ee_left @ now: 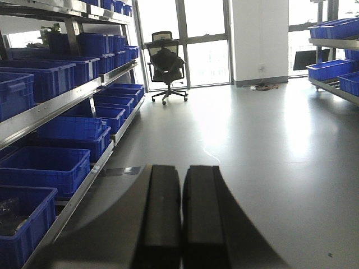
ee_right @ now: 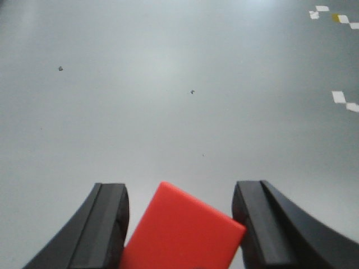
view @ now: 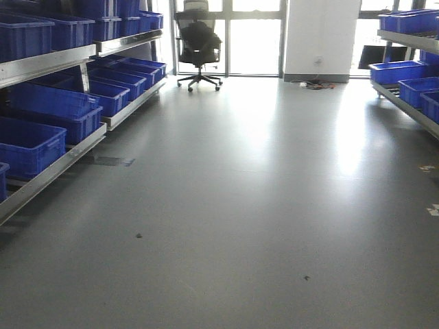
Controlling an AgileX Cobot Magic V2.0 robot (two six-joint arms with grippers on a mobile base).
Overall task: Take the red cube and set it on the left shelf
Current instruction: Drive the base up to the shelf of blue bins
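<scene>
right gripper [ee_right: 180, 189]: black to dk grey, matte
left gripper [ee_left: 181, 168]: black, plain
red cube [ee_right: 179, 230]: bright red, plain, no marks; betw. the right gripper's dark fingers
floor [view: 260, 205]: pale grey, glossy, white glare patches, a few dark specks
floor marks [ee_right: 339, 96]: white squares + one yellow bit, ahead-right of right gripper
bins [ee_left: 50, 162]: deep blue, all alike, left of left gripper; more blue far right
left shelf [ee_left: 56, 103]: silver-grey metal
chair [ee_left: 167, 64]: black, ahead of left gripper
wall [ee_left: 258, 33]: white
</scene>
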